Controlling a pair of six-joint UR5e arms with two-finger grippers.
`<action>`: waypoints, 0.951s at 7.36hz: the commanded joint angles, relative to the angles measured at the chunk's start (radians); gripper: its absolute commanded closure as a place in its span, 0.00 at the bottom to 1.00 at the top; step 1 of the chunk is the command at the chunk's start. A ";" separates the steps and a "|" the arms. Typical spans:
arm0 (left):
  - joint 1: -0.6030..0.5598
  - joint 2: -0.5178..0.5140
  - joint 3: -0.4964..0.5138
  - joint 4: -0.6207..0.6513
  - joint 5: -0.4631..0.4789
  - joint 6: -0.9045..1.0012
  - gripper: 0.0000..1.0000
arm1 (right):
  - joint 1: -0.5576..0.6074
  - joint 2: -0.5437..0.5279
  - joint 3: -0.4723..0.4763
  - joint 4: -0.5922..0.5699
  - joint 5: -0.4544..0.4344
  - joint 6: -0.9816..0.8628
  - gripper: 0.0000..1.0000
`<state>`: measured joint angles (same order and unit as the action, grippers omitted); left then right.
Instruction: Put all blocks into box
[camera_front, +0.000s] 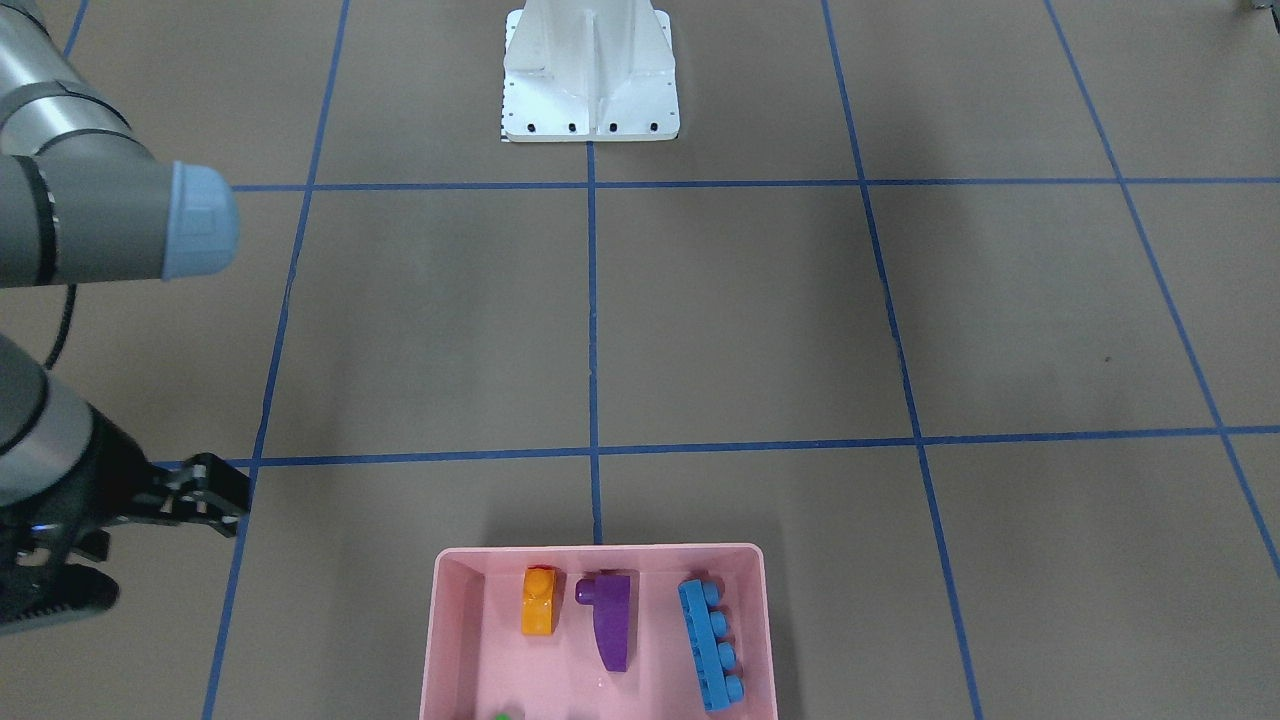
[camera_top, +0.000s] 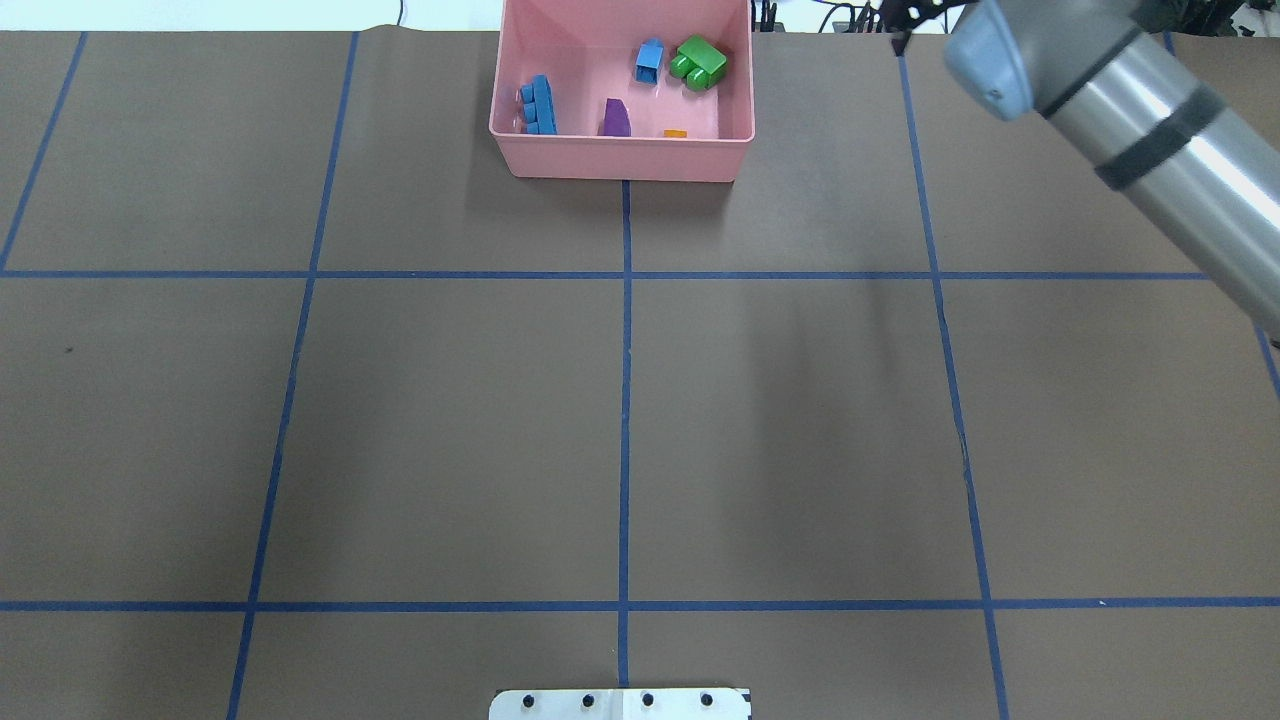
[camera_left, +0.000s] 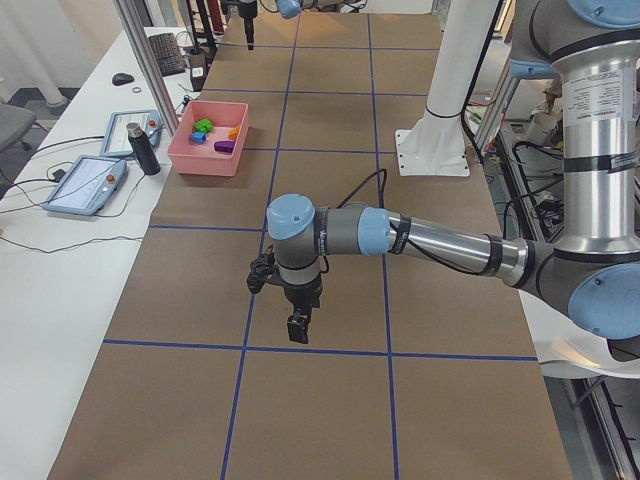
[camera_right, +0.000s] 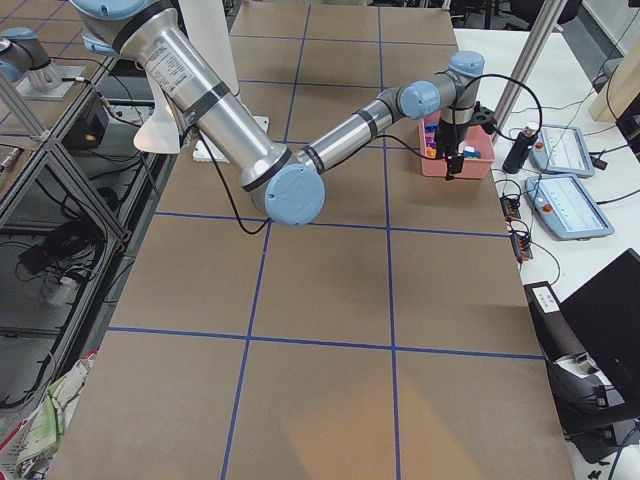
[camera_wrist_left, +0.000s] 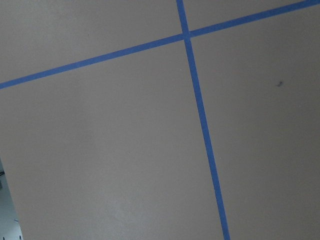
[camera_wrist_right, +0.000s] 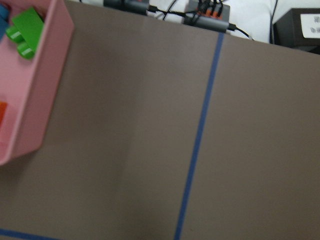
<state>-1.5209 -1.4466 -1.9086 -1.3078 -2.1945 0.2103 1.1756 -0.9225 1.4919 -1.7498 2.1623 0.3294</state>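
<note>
Surface: a matte brown table covering (camera_top: 450, 430), flat and paper-like, was ruled into large squares by glossy blue tape lines (camera_top: 625, 400).
Room: the left-side view showed a white side bench (camera_left: 60, 260) along the table, carrying two grey-framed tablets (camera_left: 85, 185) and an upright black cylinder (camera_left: 143, 150).
Base: a white metal robot base (camera_front: 590, 70) stood bolted at the robot's edge.
Left gripper: the black two-finger left gripper (camera_left: 298, 328) hung over bare covering, well apart from the box; only the side view caught it, so whether its fingers were parted or closed I cannot tell.
Box: the shallow pale pink plastic tray with rounded corners (camera_top: 620, 160) sat at the far edge, on the centre line.
Blocks, from overhead: the long blue four-stud brick (camera_top: 538, 105), purple sloped brick (camera_top: 615, 118), small blue one-stud brick (camera_top: 650, 60), orange sloped brick (camera_top: 675, 133) and bright green cube (camera_top: 698, 62) all lay inside it, glossy.
View differences: the front view cropped the green cube to a sliver and missed the small blue brick; overhead, the near wall hid most of the orange brick.
Right gripper: the black right gripper (camera_front: 228, 497) hovered beside the box; it was empty, but how far open it was cannot be judged.
</note>
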 joint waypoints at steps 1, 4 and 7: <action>-0.057 0.006 0.012 0.001 -0.132 0.074 0.00 | 0.131 -0.267 0.135 -0.017 0.092 -0.252 0.00; -0.088 0.018 0.035 -0.002 -0.145 0.072 0.00 | 0.226 -0.371 0.122 -0.017 0.137 -0.353 0.00; -0.143 0.023 0.063 -0.060 -0.145 0.084 0.00 | 0.393 -0.609 0.123 0.063 0.154 -0.355 0.00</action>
<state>-1.6353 -1.4286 -1.8556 -1.3439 -2.3375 0.2904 1.5034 -1.4313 1.6196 -1.7406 2.3084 -0.0237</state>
